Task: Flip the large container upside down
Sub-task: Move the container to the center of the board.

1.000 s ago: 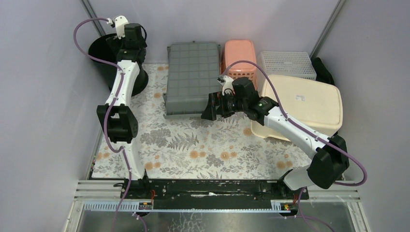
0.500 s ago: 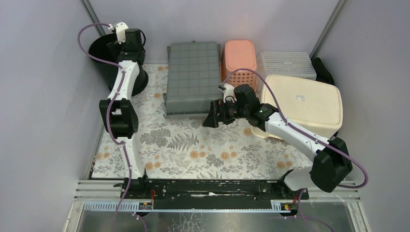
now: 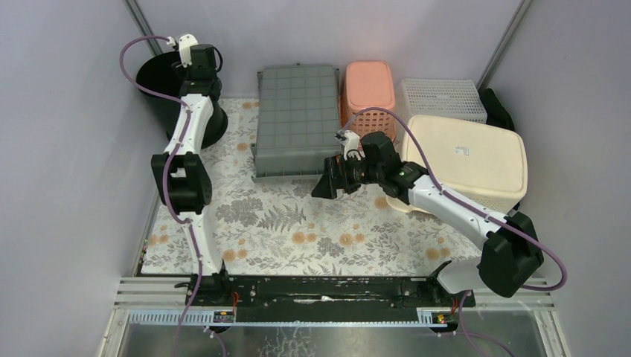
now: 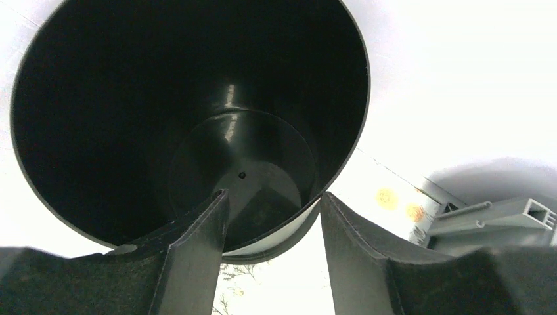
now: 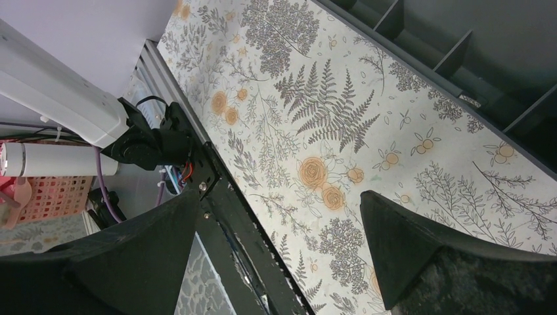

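The bucket (image 4: 197,98) stands upright at the far left corner of the table (image 3: 298,223), mouth up and empty, close to the walls. It looks like thin, glossy black plastic: probably light, fairly stiff at the rim but likely to flex lower down the wall, and slick enough to slide in a loose pinch. The rim (image 4: 276,248) is the sensible place to take it, since the body is far too wide for either hand. The left hand (image 4: 272,195) is there, one finger inside and one outside the near rim; a gap shows on both sides, so it is released, not grasping. A deep bite over the rim should stop the bucket swinging as it tips, and the corner leaves little room to roll it over, so it may need drawing toward the table's middle first. The right hand (image 5: 279,197) hangs spread wide and empty over the middle of the table, near the grey crate (image 3: 294,119)
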You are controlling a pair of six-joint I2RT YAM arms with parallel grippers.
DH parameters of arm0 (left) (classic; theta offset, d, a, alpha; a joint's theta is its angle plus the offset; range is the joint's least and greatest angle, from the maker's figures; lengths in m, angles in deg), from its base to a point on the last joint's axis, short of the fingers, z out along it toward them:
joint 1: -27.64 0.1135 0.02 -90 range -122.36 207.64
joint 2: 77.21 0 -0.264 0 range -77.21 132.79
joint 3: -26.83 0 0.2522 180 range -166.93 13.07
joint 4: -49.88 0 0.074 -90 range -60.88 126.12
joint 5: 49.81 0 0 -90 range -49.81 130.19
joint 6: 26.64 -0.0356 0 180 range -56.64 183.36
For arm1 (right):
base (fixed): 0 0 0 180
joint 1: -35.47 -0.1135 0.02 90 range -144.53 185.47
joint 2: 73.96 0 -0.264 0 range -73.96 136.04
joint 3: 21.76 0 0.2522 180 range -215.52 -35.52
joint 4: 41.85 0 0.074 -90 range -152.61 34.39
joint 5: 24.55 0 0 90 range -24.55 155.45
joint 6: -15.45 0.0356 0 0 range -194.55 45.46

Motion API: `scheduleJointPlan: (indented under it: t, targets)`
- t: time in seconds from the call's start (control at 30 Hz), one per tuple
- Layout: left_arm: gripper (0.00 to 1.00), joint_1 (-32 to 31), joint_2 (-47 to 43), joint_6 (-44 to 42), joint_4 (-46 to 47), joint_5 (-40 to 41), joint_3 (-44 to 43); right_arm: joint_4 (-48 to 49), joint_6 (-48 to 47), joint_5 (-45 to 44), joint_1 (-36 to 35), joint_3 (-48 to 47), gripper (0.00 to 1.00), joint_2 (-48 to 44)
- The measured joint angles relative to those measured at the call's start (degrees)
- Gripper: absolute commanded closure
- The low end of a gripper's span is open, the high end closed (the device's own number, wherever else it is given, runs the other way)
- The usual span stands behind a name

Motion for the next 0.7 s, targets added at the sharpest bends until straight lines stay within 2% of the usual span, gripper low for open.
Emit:
scheduleJointPlan:
  t: [0.1,0.7]
  targets:
    - [0.45,0.0,-0.7,0.2,-0.2,-1.3,0.7,0.5,0.1,0.5,0.0,0.1,0.01,0.0]
    - [0.71,-0.4,-2.4,1.3,-4.0,-10.8,0.5,0.8,1.1,0.7,0.0,0.5,0.01,-2.3]
